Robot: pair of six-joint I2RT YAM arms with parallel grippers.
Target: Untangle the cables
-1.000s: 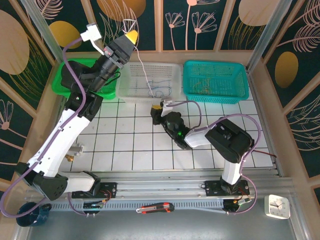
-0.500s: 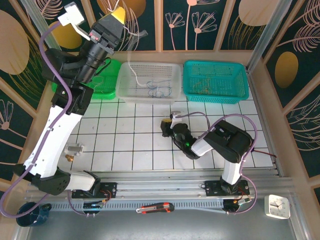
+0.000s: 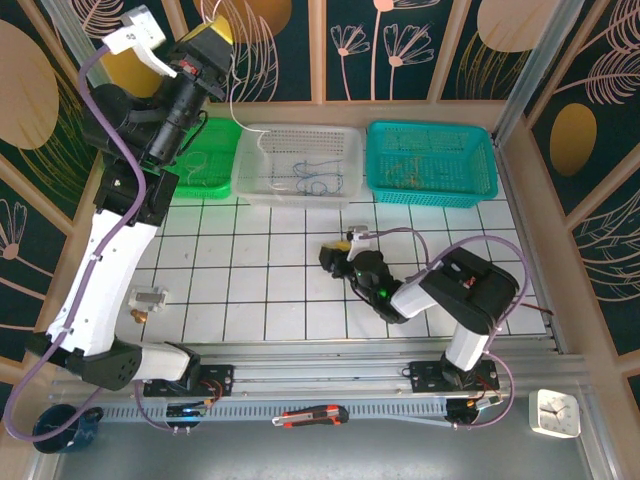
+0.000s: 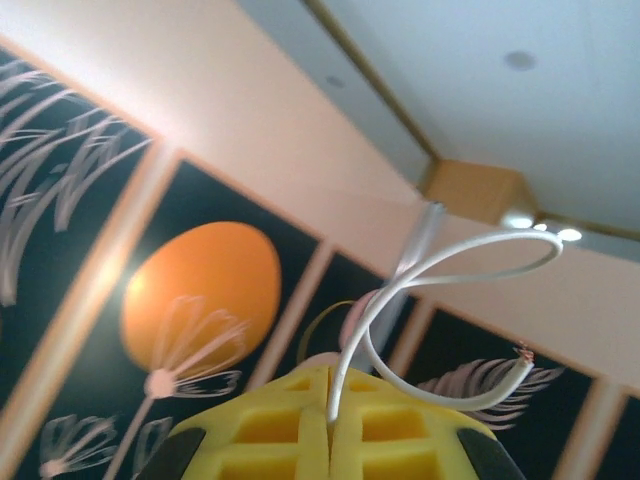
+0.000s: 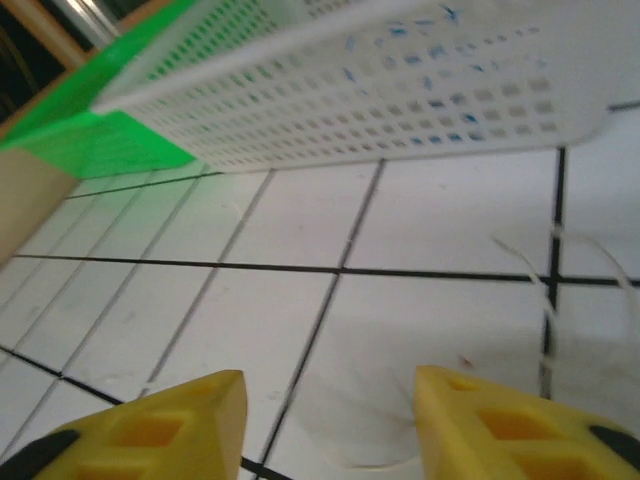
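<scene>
My left gripper [image 3: 214,24] is raised high at the back left, above the green basket [image 3: 226,178]. It is shut on a thin white cable [image 3: 236,100] that hangs down into the white basket [image 3: 250,185]. In the left wrist view the yellow fingers [image 4: 270,430] pinch that white cable [image 4: 385,315], whose free end loops above them. Thin blue cables [image 3: 312,180] lie in the white basket. Olive cables [image 3: 408,172] lie in the teal basket [image 3: 482,190]. My right gripper [image 3: 333,256] sits low over the white tiles, open, with nothing between its fingers [image 5: 165,425].
In the right wrist view the white basket [image 5: 400,100] and green basket [image 5: 130,145] stand just ahead, and a faint pale strand [image 5: 550,265] lies on a tile. A small metal part [image 3: 150,298] sits at the left. A box cutter [image 3: 310,415] and a clock [image 3: 553,413] lie on the near rail.
The left arm rose and swung back-left, drawing the white cable up from the white basket. The right gripper backed away from the basket toward the near side.
</scene>
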